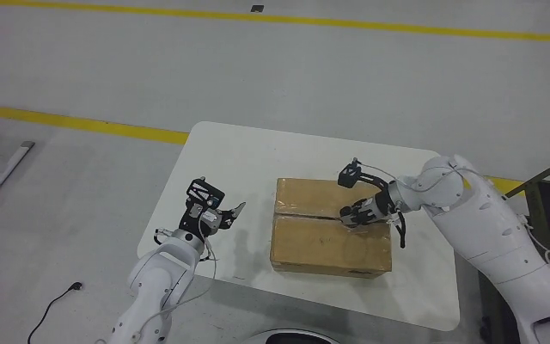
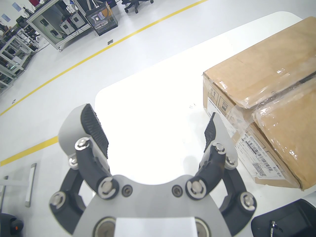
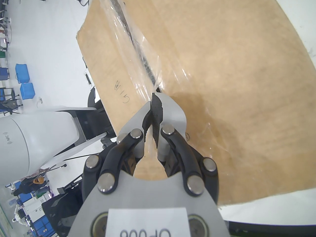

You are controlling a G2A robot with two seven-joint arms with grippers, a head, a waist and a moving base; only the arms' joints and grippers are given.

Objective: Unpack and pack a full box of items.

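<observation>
A closed brown cardboard box (image 1: 331,236) (image 2: 269,75) (image 3: 217,57) lies on the middle of the white table (image 1: 236,163). Wrinkled clear tape (image 3: 138,57) runs along its top seam, which shows as a dark slit. My right gripper (image 1: 348,217) (image 3: 153,99) is shut, and its tips rest on that seam near the middle of the lid. My left gripper (image 1: 216,213) (image 2: 150,117) hangs open and empty over bare table to the left of the box, a short way from the box's labelled end (image 2: 259,156).
Bare table (image 2: 148,94) stretches left of and behind the box. The table's front edge lies close to the box's near side. Beyond it is grey floor with yellow lines (image 1: 86,125), and workbenches and chairs (image 2: 74,13) stand far off.
</observation>
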